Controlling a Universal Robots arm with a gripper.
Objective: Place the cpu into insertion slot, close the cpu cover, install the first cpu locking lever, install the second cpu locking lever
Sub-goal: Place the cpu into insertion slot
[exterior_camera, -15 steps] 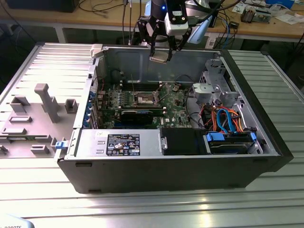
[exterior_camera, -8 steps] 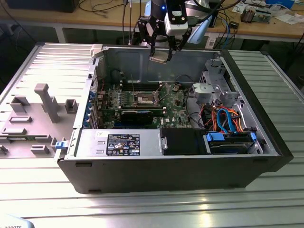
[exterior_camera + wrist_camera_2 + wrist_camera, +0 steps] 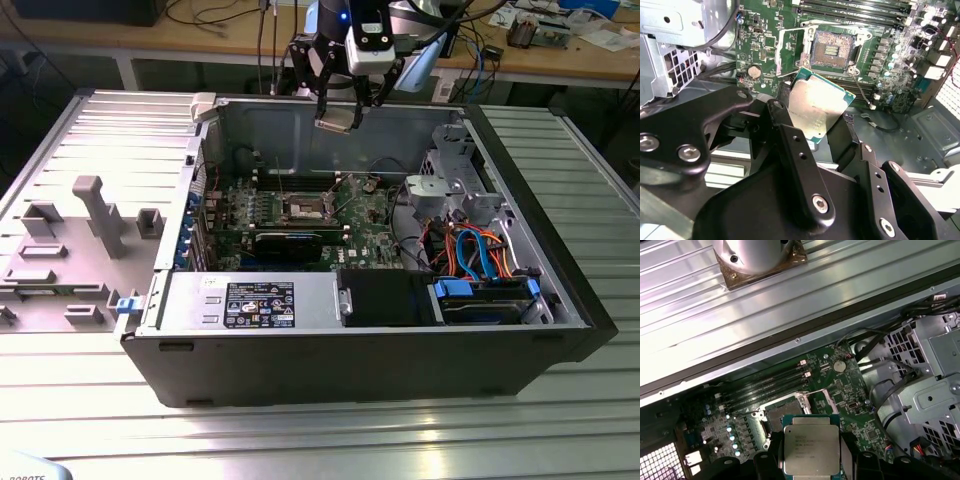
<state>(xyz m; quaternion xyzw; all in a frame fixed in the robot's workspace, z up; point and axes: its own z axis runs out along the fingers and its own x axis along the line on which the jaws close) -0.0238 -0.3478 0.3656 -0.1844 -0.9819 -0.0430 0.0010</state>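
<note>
Both wrist views: cpu (image 3: 817,107) between jaws

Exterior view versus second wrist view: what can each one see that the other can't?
Exterior view: the whole case, blue and orange cables, and a grey tray at the exterior view's left. Second wrist view: a round battery, up close. Both: the gripper holding the cpu, and the empty slot.
</note>
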